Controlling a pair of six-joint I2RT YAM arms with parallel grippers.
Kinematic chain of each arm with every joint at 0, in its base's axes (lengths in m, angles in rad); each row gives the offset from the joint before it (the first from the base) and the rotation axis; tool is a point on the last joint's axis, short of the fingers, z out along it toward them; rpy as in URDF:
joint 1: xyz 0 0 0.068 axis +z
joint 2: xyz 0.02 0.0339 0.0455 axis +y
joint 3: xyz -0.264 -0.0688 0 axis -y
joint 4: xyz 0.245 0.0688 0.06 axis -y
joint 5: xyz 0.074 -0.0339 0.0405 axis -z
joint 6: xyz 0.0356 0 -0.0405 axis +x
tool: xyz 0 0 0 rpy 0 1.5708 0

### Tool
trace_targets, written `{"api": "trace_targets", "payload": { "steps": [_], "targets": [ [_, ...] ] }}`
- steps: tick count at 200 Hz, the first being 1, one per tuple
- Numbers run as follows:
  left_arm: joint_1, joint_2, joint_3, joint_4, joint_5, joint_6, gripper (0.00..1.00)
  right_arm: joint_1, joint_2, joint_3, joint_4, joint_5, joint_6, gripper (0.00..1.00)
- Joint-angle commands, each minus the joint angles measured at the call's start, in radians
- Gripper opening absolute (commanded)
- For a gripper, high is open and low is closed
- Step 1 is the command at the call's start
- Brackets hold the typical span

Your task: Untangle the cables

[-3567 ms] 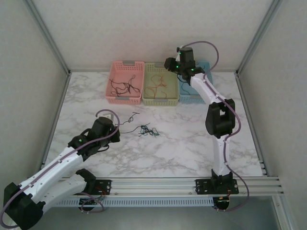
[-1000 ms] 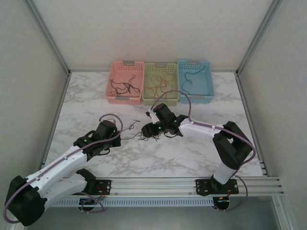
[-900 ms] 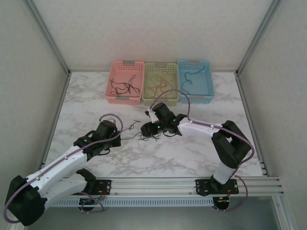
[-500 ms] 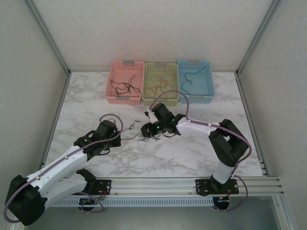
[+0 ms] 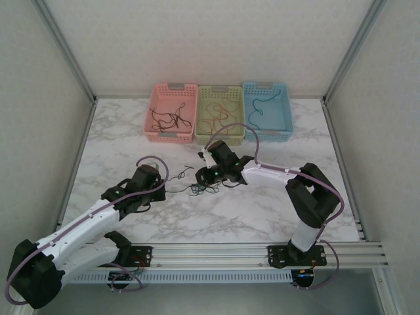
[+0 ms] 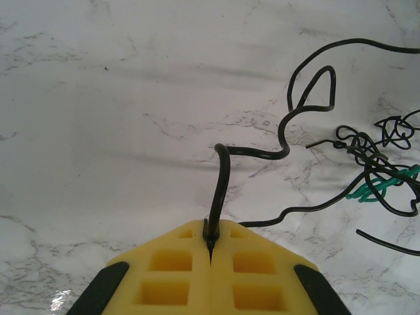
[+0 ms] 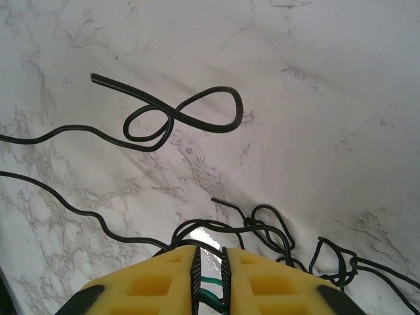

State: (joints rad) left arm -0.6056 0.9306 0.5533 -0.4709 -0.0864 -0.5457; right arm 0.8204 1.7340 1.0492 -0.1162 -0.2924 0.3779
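Over the cables [image 5: 205, 188], both tools low.

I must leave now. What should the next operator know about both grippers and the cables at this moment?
Left gripper: shut on a black cable.
Right gripper: fingers nearly closed around a green cable, grip not certain.
Tangle of black and green wires lies on the table between the grippers.
Done: some cables already lie in the pink basket, the green basket and the blue basket.
Left: separate the tangle.
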Motion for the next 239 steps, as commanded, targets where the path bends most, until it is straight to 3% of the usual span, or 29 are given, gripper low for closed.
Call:
{"api": "trace_targets", "payload": {
  "steps": [1,77,148,180,224,239],
  "targets": [
    [0.009,0.003,-0.007,0.012,0.004,0.016,0.0,-0.005,0.018,0.011,0.011,-0.017,-0.002,0.2],
    [0.009,0.006,-0.007,0.015,0.002,0.015,0.0,-0.006,0.024,0.011,-0.004,-0.033,-0.002,0.3],
    [0.009,0.012,-0.006,0.015,-0.001,0.014,0.0,-0.005,0.005,0.006,-0.011,-0.022,-0.003,0.14],
    [0.009,0.011,-0.009,0.015,-0.009,0.012,0.0,-0.018,-0.041,0.002,-0.022,0.006,-0.005,0.0],
    [0.009,-0.025,0.0,-0.019,-0.056,0.0,0.0,-0.069,-0.177,-0.072,0.007,0.014,0.009,0.0],
    [0.009,-0.055,0.004,-0.043,-0.086,-0.009,0.0,-0.142,-0.238,-0.123,0.028,0.008,0.03,0.0]
  ]
}}
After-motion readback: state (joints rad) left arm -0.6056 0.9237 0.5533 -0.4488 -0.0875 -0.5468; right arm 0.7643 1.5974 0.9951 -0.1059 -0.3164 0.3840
